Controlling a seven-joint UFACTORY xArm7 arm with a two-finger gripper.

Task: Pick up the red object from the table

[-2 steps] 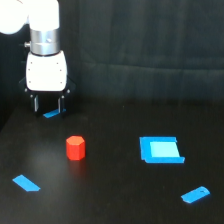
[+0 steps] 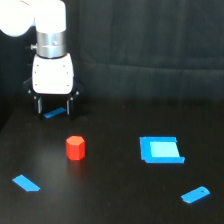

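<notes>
The red object (image 2: 75, 148) is a small red-orange hexagonal block standing upright on the black table (image 2: 115, 195), left of the middle in the exterior view. My gripper (image 2: 54, 109) hangs from the white arm behind it and slightly toward the exterior view's left, well apart from the block. Its two dark fingers (image 2: 39, 106) point down and stand apart, so it is open, with nothing held. A flat blue piece (image 2: 54, 113) shows on the table in the gap between the fingers.
A square blue piece (image 2: 160, 150) lies at the exterior view's right. One small blue strip (image 2: 26, 183) lies at front left and another (image 2: 195, 194) at front right. A dark curtain (image 2: 150, 50) closes the back.
The arm has shifted slightly toward the exterior view's right and a little toward the block. The red object and the blue pieces have stayed in place.
</notes>
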